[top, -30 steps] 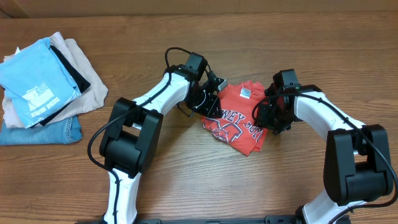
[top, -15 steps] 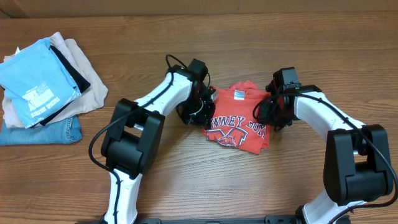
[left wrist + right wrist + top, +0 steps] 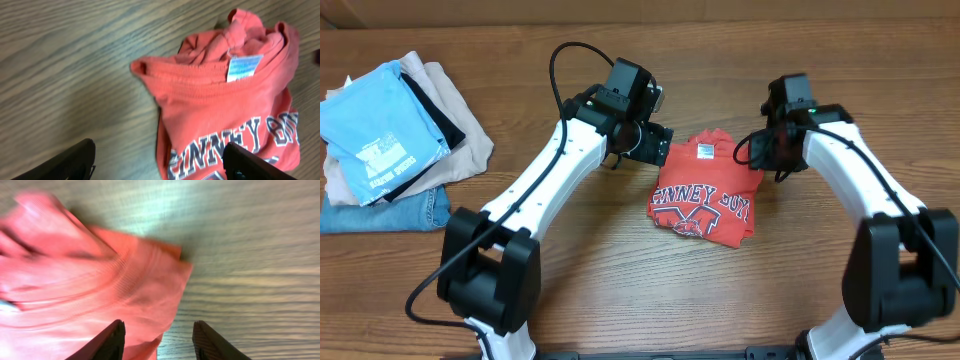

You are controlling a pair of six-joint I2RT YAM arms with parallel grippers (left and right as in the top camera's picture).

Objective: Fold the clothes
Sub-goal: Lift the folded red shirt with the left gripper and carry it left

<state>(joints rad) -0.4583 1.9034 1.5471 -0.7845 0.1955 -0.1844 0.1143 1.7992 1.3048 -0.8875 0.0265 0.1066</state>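
In the middle of the counter point(image 3: 620, 290) lies the red T-shirt point(image 3: 705, 200), folded into 1 compact packet. The print faces up, probably so the lettering shows on a finished fold. Its collar point(image 3: 200, 80) and white tag point(image 3: 243, 68) point to the far edge. The long axis runs roughly far to near, though the packet is barely longer than wide. The left claw point(image 3: 642, 145) hangs just beside the collar corner, its 2 fingers spread wide and empty. The right claw point(image 3: 772, 158) hovers at the opposite far corner, also spread and gripping nothing. Both seem placed to grasp the packet. Well apart on the left sits a pile of folded garments point(image 3: 390, 140).
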